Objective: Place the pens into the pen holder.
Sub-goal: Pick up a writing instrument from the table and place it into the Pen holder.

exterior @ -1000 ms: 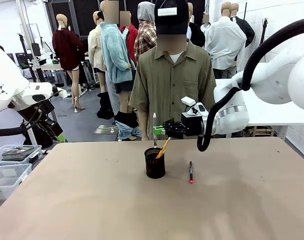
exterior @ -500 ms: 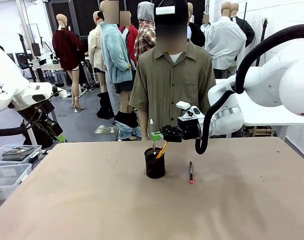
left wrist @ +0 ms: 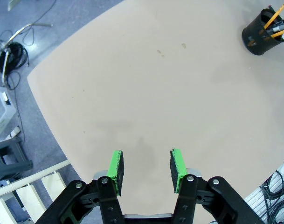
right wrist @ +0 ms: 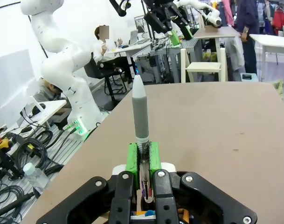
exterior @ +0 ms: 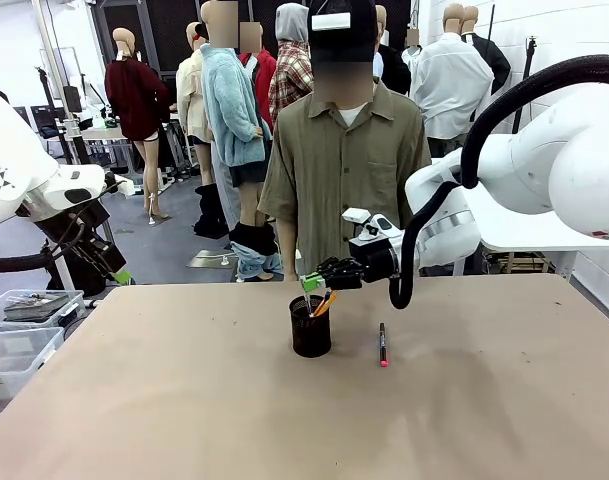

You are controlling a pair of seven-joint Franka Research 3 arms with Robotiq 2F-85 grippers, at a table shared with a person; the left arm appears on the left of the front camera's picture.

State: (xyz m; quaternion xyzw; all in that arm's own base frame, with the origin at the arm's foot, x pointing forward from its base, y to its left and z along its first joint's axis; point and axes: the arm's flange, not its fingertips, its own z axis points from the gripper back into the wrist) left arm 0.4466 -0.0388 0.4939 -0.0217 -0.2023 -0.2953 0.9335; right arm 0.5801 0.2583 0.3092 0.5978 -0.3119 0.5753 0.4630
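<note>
**Two arms, one pen gripped over the cup**

Left fingers stand apart, holding nothing, poised over the tabletop near its edge. Mid-table, the pen holder contains yellow-orange pens. Extended leftward with its wrist level, the right arm has its right fingers clamped on a grey pen directly above the holder. Beside it lies a dark pen.

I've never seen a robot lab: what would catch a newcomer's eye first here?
The right gripper, shut on a grey pen, hangs over the black pen holder in the middle of the table. Just right of the holder lies a dark pen, and a person stands at the far side.
</note>
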